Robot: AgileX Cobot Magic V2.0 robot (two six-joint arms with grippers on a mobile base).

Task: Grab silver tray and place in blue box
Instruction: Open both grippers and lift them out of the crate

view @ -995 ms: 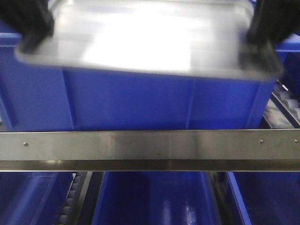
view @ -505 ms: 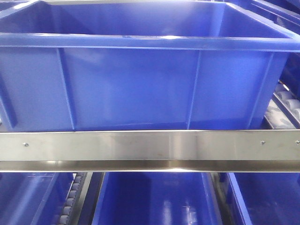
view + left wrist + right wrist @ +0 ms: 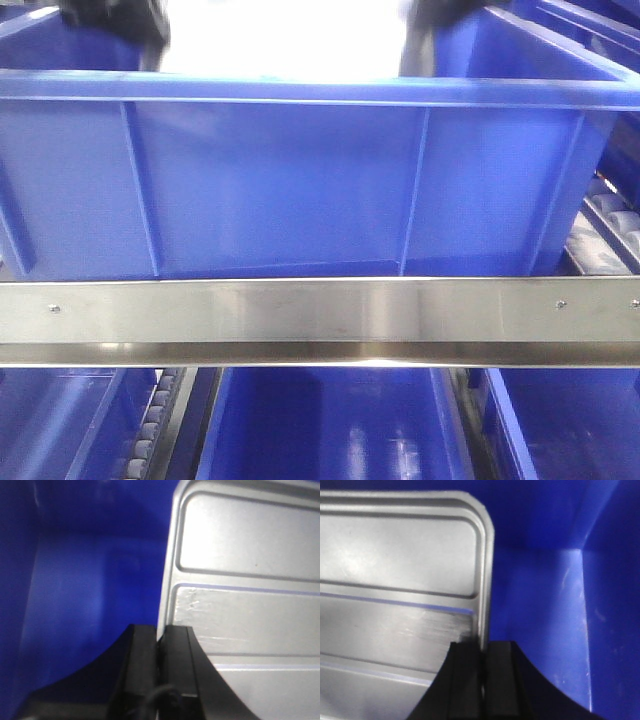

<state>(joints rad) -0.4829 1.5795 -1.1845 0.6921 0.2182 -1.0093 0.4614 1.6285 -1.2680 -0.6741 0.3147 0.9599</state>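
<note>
The silver tray (image 3: 285, 40) shows as a bright glaring patch behind the front wall of the blue box (image 3: 300, 190), between two dark grippers. My left gripper (image 3: 115, 18) holds its left end and my right gripper (image 3: 440, 10) its right end. In the left wrist view, my left gripper (image 3: 159, 632) is shut on the tray's (image 3: 240, 580) left rim, with the blue box's inner wall (image 3: 75, 580) beside it. In the right wrist view, my right gripper (image 3: 483, 647) is shut on the tray's (image 3: 400, 580) right rim, over the box's interior (image 3: 545, 595).
A steel rail (image 3: 320, 310) runs across in front of the box. Below it stand more blue crates (image 3: 330, 430) and a roller track (image 3: 150, 430). Rollers (image 3: 600, 250) and another blue crate (image 3: 590, 20) lie to the right.
Two seconds ago the tray hung in front of the box's near rim. It then rose out of view and came back down, and now shows farther back, behind the box's front wall, still held by both grippers.
</note>
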